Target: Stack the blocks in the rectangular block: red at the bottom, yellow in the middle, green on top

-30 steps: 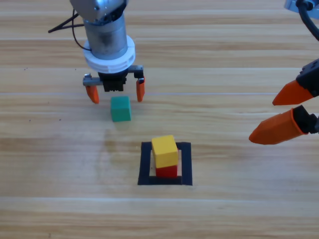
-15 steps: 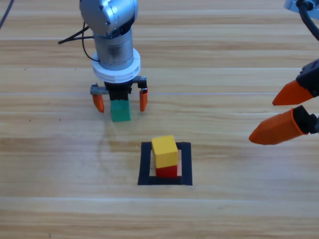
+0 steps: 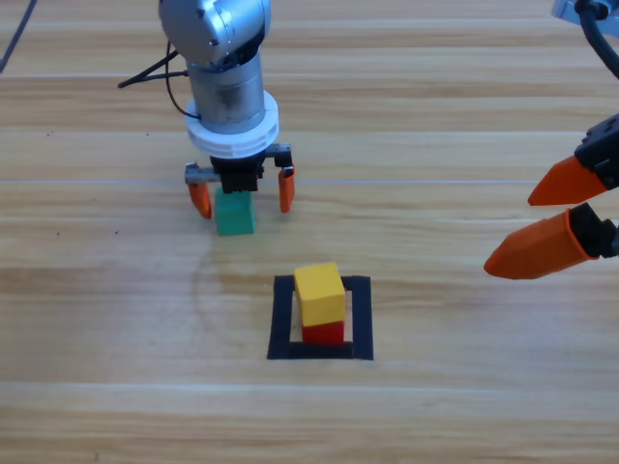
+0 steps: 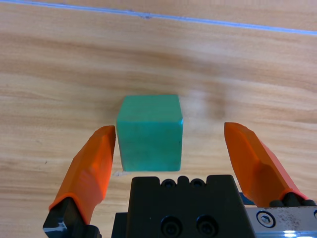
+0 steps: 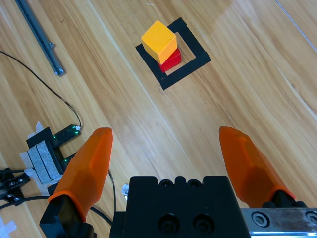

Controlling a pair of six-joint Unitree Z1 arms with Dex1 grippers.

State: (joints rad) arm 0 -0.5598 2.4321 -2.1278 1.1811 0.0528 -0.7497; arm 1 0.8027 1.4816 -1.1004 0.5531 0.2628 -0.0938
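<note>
The green cube [image 3: 234, 215] rests on the wood left of centre, and my left gripper [image 3: 243, 193] is open around it, one orange finger on each side. In the left wrist view the green cube [image 4: 150, 131] lies between the fingers, closer to the left one, with gaps on both sides. The yellow cube [image 3: 319, 294] sits on the red cube [image 3: 324, 333] inside the black tape square [image 3: 320, 318]. My right gripper [image 3: 553, 217] waits open at the right edge; its wrist view shows the yellow cube [image 5: 158, 40] on the red cube [image 5: 171, 61] in the tape square [image 5: 173, 52] far off.
The right wrist view shows, on the table, a metal rail [image 5: 38, 35], a thin black cable [image 5: 47, 87] and a small electronic board [image 5: 49, 151] at the left. Bare wood surrounds the tape square.
The left arm has moved toward the green cube and lowered, so its open fingers now straddle it. The stack and the right gripper have not moved.
</note>
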